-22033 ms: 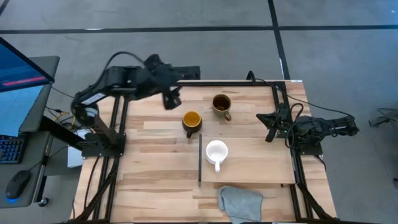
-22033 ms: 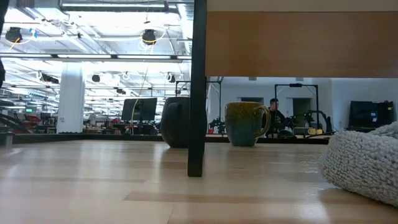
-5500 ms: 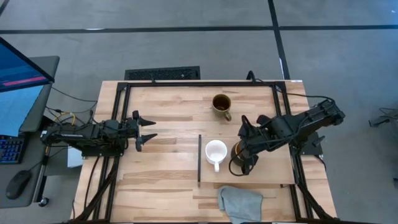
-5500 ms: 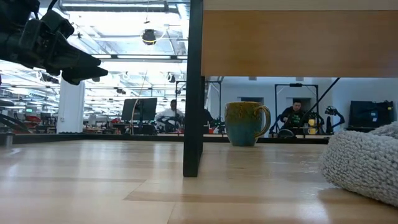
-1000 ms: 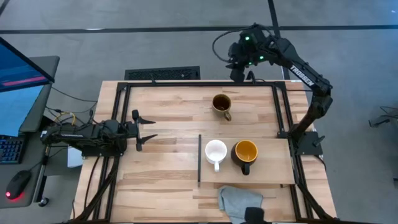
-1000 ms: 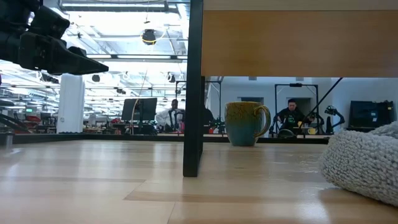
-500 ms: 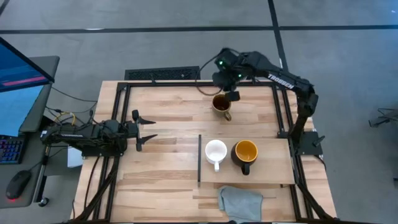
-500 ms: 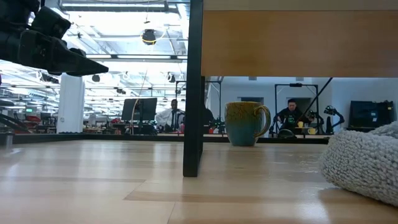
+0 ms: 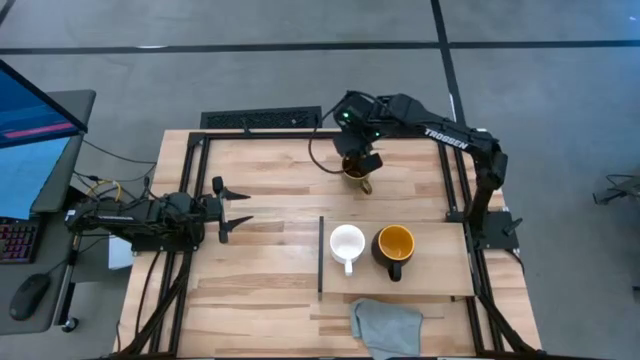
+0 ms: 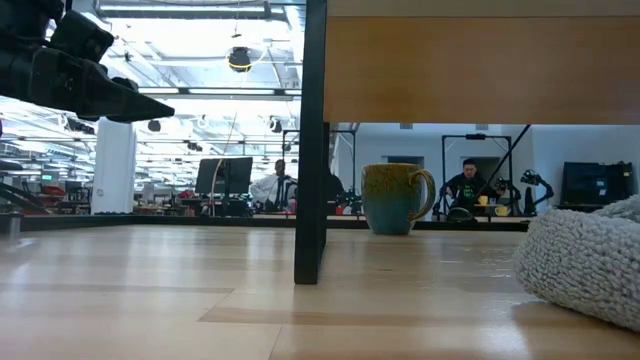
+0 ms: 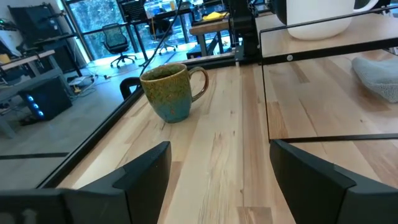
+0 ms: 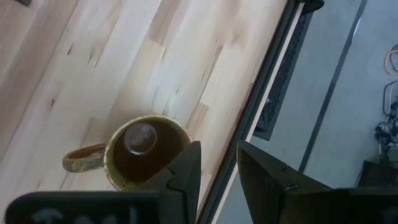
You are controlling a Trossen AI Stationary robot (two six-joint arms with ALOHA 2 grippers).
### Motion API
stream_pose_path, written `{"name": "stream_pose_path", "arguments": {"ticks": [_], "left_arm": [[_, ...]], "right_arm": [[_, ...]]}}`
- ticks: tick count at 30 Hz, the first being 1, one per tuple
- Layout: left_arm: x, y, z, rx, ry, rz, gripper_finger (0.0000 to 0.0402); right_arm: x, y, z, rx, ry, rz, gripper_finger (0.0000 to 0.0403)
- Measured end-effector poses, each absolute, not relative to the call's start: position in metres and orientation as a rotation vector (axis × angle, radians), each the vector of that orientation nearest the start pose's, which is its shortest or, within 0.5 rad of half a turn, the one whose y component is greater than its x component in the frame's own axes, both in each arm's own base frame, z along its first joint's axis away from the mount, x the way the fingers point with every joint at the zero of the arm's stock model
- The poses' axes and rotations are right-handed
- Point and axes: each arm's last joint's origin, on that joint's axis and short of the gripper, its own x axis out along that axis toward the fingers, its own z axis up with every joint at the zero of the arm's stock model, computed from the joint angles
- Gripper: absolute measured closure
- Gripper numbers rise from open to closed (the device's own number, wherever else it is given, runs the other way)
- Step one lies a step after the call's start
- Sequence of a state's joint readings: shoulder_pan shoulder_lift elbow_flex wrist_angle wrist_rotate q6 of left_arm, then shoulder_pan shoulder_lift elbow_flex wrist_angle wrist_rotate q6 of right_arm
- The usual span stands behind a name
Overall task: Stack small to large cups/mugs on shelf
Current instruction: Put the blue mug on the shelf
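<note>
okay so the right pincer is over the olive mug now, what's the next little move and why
Probably lower the right pincer straight down so one finger goes inside the olive mug's rim. The pincer hangs above the mug with its fingers apart, near the rim on the side away from the handle. The white mug and black mug already stand on the shelf.

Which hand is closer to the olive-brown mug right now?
The right hand: it hovers directly above the olive-brown mug, fingers apart, not gripping. The left hand waits well off to the mug's side, near the table's left edge.
</note>
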State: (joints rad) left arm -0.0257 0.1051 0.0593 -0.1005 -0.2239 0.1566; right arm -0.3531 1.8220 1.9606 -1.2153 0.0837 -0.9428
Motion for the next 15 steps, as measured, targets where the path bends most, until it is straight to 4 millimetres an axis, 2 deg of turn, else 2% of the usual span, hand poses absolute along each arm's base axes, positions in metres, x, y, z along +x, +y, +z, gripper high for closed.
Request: {"name": "stream_pose_path", "arguments": {"ticks": [12, 15], "left_arm": [[0.1, 0.0038, 0.1659, 0.164, 0.16, 0.187, 0.0136], [0.1, 0.0038, 0.1658, 0.163, 0.16, 0.187, 0.0136]], "right_arm": [[0.3432, -0.1297, 0.3674, -0.689, 1.152, 0.135, 0.0276], [0.3502, -0.1313, 0.3605, -0.677, 1.156, 0.133, 0.0276]]}}
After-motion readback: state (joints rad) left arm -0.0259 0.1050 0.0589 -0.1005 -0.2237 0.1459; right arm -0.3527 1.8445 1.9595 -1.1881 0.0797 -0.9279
